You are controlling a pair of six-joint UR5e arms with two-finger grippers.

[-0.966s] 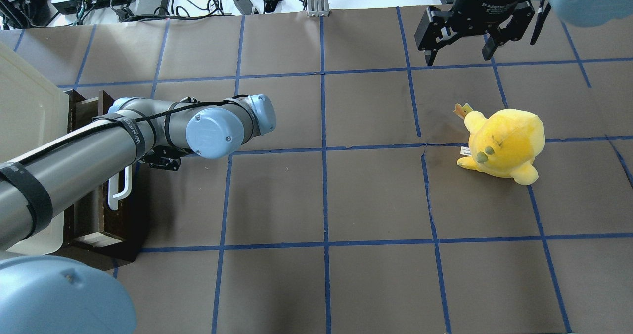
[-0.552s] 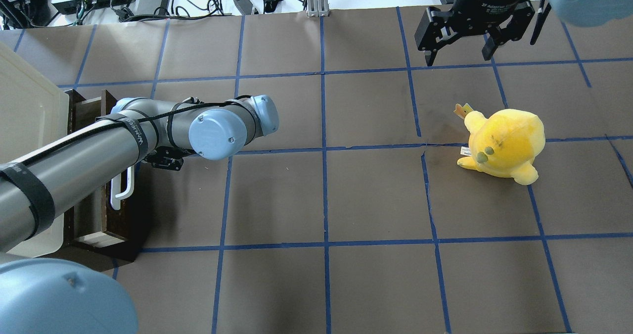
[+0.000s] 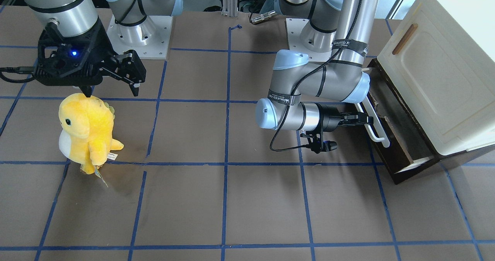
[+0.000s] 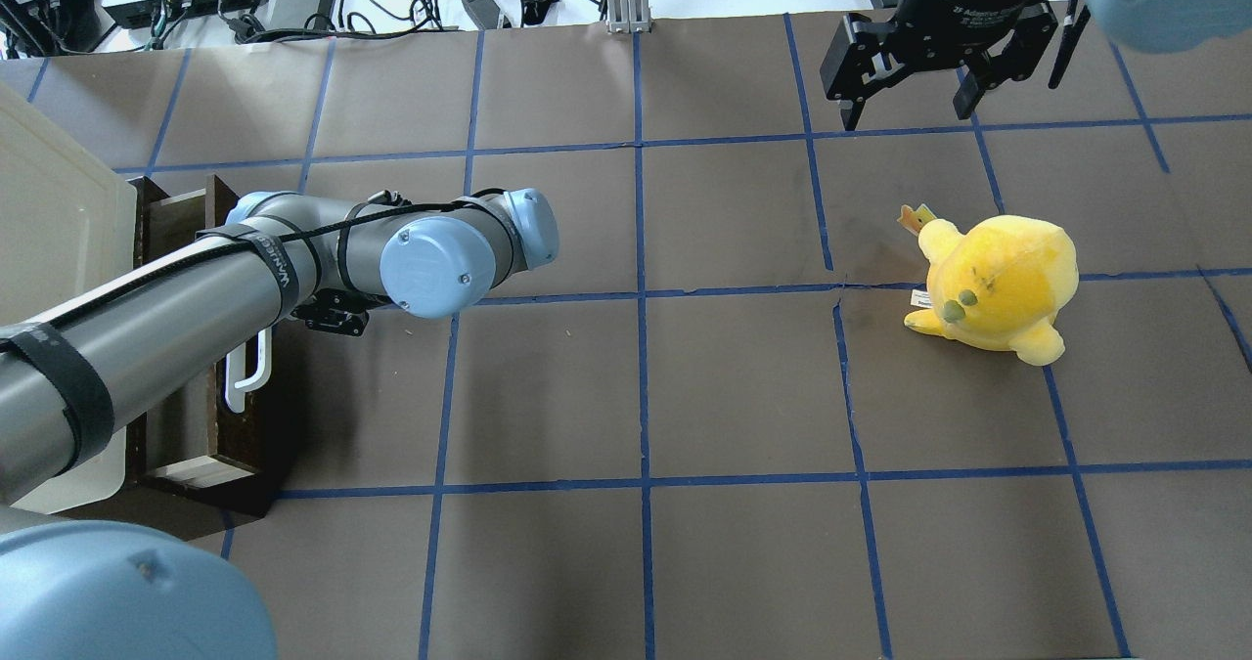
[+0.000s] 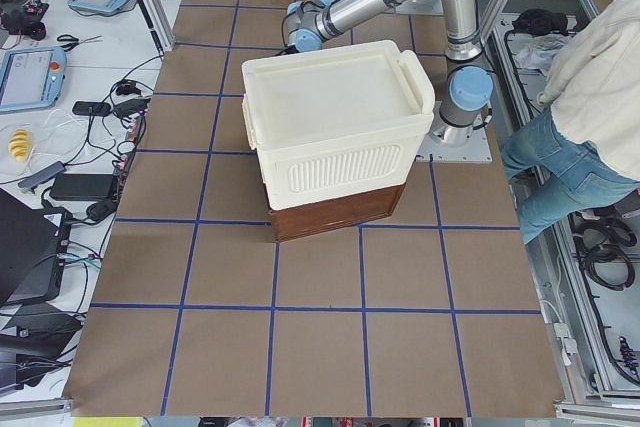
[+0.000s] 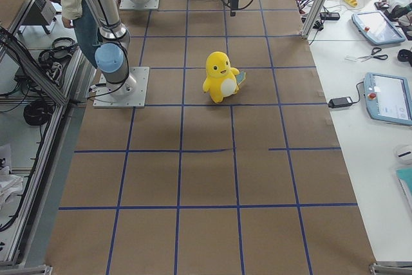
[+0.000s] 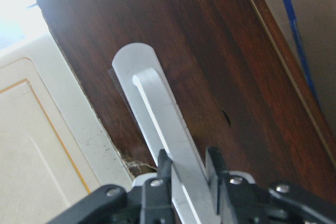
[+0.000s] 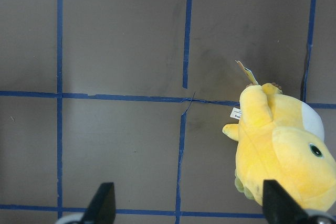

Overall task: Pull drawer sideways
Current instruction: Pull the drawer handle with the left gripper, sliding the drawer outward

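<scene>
The dark-brown drawer (image 3: 392,137) sticks partly out from under the cream cabinet (image 3: 444,79), with its pale inner side showing at the near end. Its white bar handle (image 3: 374,126) runs along the front. My left gripper (image 3: 366,118) is shut on that handle; in the left wrist view the black fingers (image 7: 164,170) clamp the white bar (image 7: 157,108) against the dark front (image 7: 210,51). From overhead the left arm covers the gripper, and only the handle's end (image 4: 246,384) and the drawer (image 4: 196,445) show. My right gripper (image 4: 905,112) is open and empty at the far right.
A yellow plush toy (image 4: 993,284) stands right of centre, below the right gripper; it also shows in the right wrist view (image 8: 283,150). The cabinet (image 4: 49,230) stands well in from the table's left edge. An operator (image 5: 590,97) stands behind the robot base.
My left arm has moved a little to the right with the handle in its grip, and the drawer has slid further out of the cabinet. The right arm and the plush have not moved.
</scene>
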